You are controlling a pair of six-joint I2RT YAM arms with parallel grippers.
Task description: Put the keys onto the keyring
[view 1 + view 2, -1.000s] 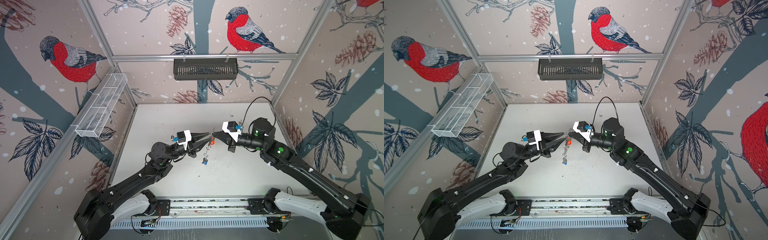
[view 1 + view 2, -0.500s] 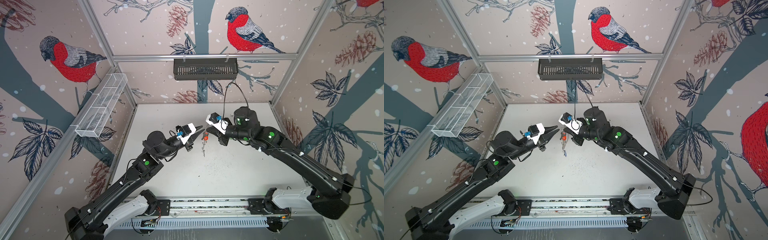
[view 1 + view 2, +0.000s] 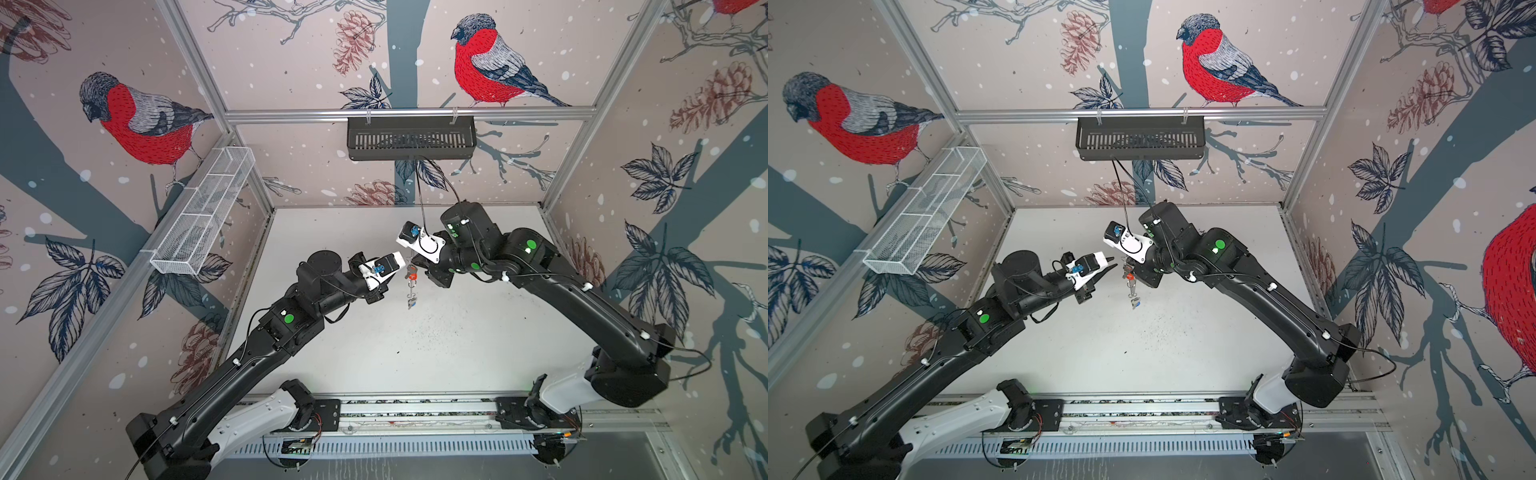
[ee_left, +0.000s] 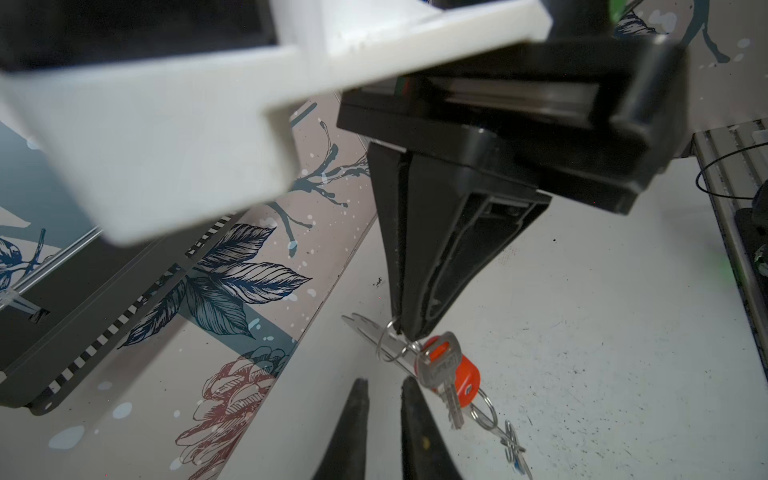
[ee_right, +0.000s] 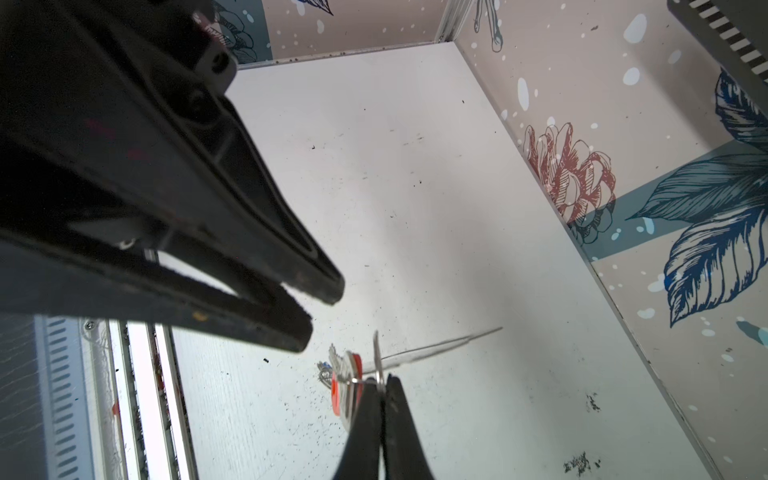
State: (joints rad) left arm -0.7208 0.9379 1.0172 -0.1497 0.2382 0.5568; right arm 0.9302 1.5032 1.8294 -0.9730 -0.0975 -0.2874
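Two keys (image 4: 442, 370) hang in a short chain under the right gripper (image 4: 406, 332), in the air above the middle of the white worktop (image 3: 457, 340). That gripper points down with its jaws pressed together on a small metal ring of the keyring (image 4: 368, 332). The keyring is a clear flat plate that shows edge-on in both wrist views and sticks out sideways from the pinch.

Just below the pinch hangs a silver key with a red-orange tag (image 4: 467, 382) behind it. The head of this key bears stamped lettering, but it is too blurred to read. From there a further ring leads down to the second key, which carries a blue tag (image 3: 411, 306). In both top views it is the lowest point of the chain.

The left gripper (image 4: 384, 384) sits just beside the top of the hanging bunch, its tips aimed towards the right gripper. Its jaws stand a narrow gap apart with nothing between them, close to the keys but apart from them.

On the back wall hangs a black slotted basket (image 3: 410, 137), and on the left wall a white wire basket (image 3: 203, 216).
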